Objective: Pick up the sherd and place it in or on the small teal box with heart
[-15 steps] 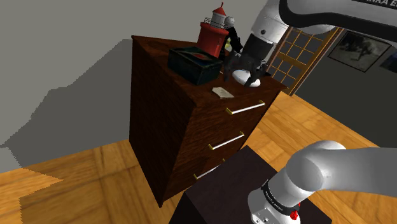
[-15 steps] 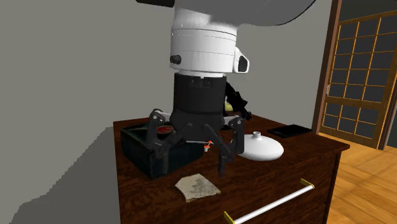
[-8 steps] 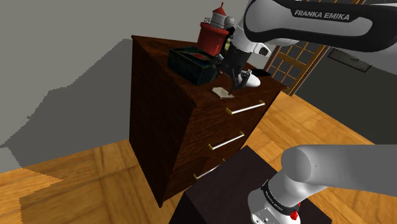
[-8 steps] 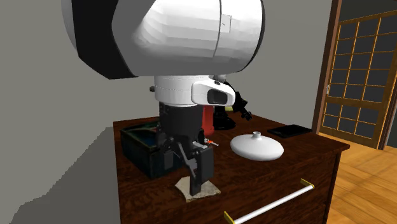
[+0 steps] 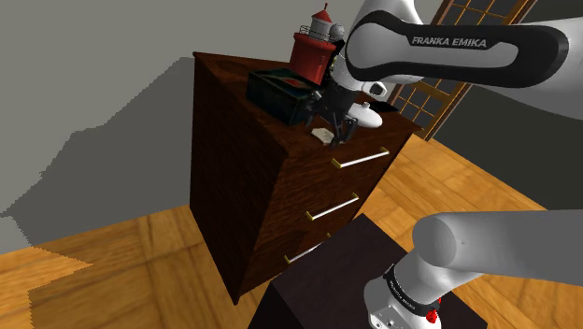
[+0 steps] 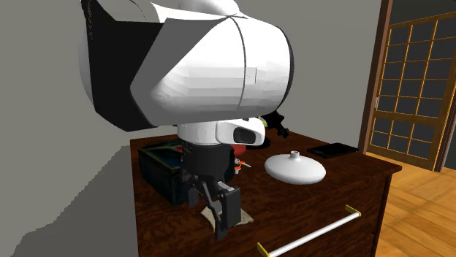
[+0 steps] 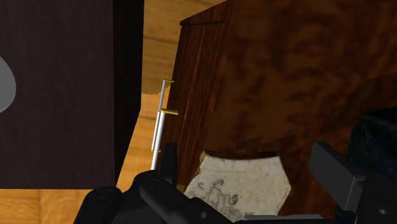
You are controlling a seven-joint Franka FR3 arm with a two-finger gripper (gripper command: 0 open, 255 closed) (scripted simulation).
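Dresser (image 5: 252, 187) top, as I read it: dark box (image 5: 278, 93) set back from the drawer front. Sherd (image 5: 323, 136) lies flat near the front edge. Gripper (image 7: 248, 162) straddles the sherd, fingers spread, gripping nothing. Arm (image 5: 523, 56) link reads "FRANKA EMIKA".

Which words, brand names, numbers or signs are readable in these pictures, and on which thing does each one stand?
"FRANKA EMIKA": white letters on a dark band of the arm, in the shoulder view.
Tiny white marks on the dark ring near the arm's base: too small to read.
Dark scrawl on the sherd, in the wrist view: no letters that I can read.
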